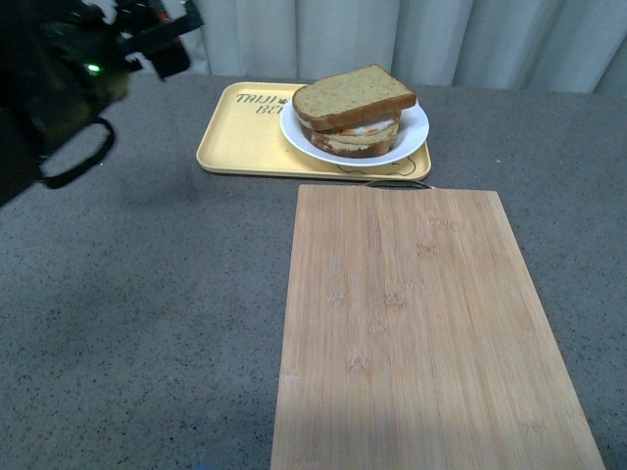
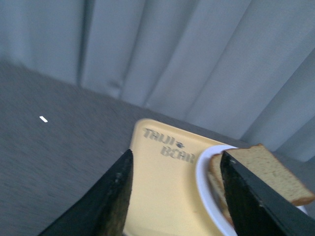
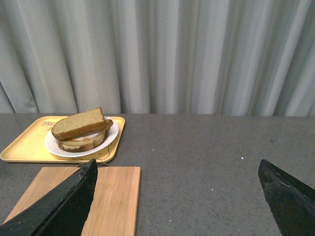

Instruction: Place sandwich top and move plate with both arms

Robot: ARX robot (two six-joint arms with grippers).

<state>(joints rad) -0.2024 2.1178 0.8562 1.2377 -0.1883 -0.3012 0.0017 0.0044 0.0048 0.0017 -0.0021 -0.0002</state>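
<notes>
Left gripper [image 2: 174, 196], jaws apart & empty, hangs just left of yellow tray [image 1: 240, 142]. Sandwich top [image 1: 353, 96] already sits on the stack on the plate [image 1: 411, 132], tray's right end. Right gripper [image 3: 179, 196] wide open, empty. Plate move w/ both arms left.

Sandwich top [image 1: 353, 95]: tan-brown slice w/ darker crust, lying tilted on the egg slice, already placed. Plate [image 1: 411, 140]: round, white, shallow, on the yellow tray's right part, holding the sandwich.
</notes>
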